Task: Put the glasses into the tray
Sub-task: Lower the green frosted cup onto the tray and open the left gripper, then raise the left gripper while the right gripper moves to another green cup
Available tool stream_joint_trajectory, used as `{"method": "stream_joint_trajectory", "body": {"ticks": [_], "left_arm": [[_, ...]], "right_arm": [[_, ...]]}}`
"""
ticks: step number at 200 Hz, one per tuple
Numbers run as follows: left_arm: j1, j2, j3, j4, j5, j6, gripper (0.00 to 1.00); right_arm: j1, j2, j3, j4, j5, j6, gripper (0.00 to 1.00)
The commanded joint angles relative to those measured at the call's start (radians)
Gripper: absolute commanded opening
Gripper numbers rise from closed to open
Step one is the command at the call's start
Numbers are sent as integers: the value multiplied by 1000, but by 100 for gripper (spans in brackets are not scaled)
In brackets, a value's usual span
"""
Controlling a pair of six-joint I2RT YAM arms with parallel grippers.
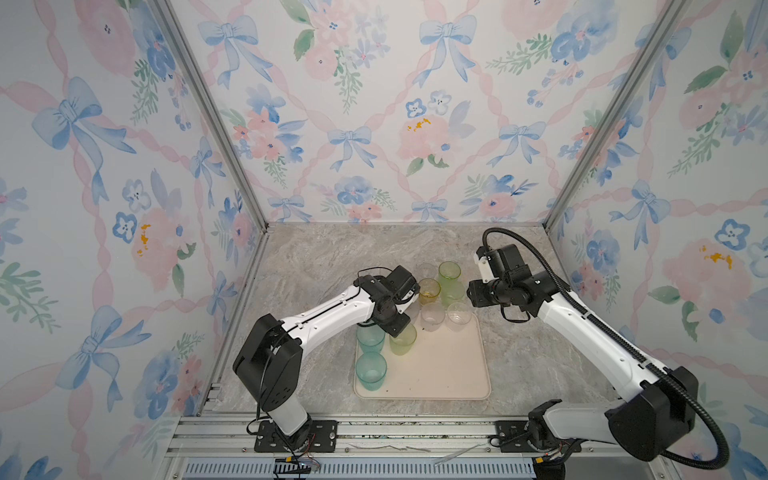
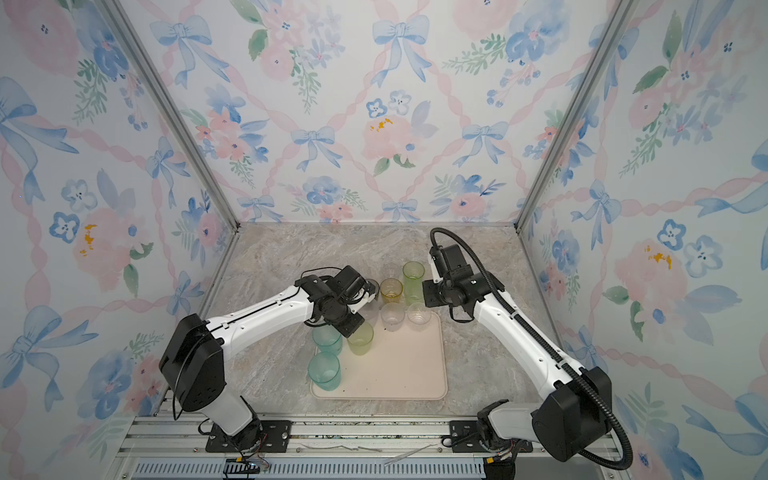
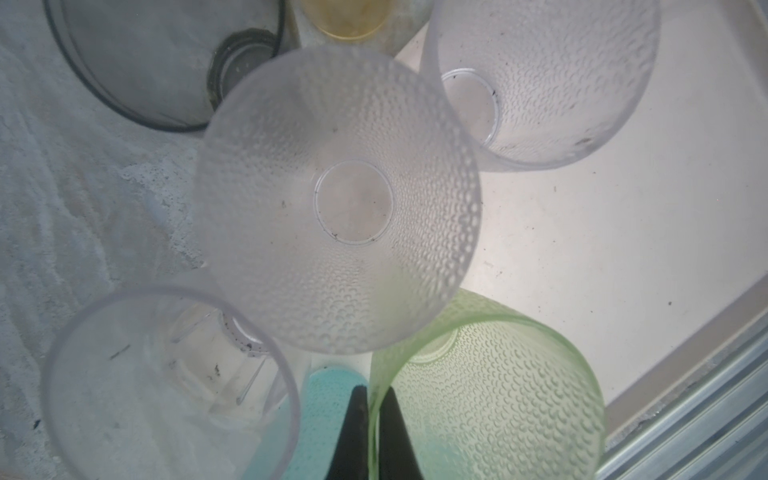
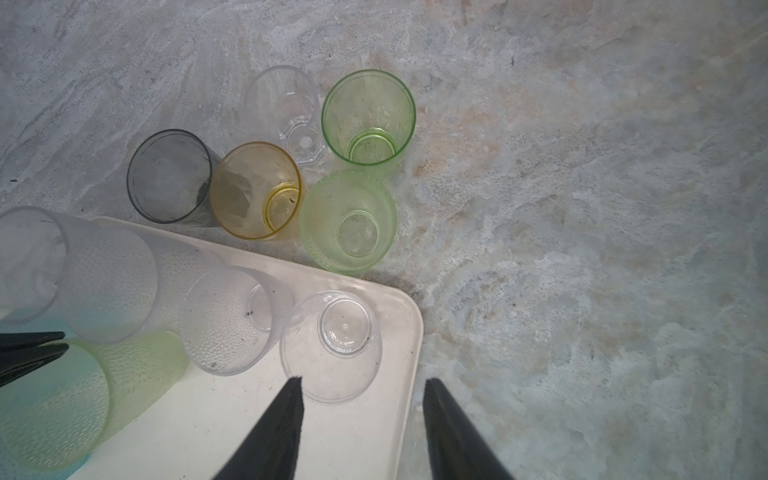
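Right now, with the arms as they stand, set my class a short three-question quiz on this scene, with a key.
1. True or false: the amber glass stands off the tray.
2. The right gripper is: A open; B shut on a glass; C out of view.
3. What colour is the glass whose wall the left gripper pinches?
Key: 1 true; 2 A; 3 green.
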Motion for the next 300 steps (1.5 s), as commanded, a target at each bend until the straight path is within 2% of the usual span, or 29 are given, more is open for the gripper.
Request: {"method": "stream_joint_trajectory", "body": {"ticks": [1,120,233,300], "left_arm": [[7,-10,-12,3,-3,12,2],[7,-40,-6,11,-6,10,16],[10,-83,30,23,-23,14,17],[32,-133,94,63,15,30,19]], "right_arm": [[9,4,4,-3,1,-11,51],[9,4,6,-5,1,-11,50],[10,4,6,-5,1,-14,51],[3,37,18,2,-9,-14,51]]}}
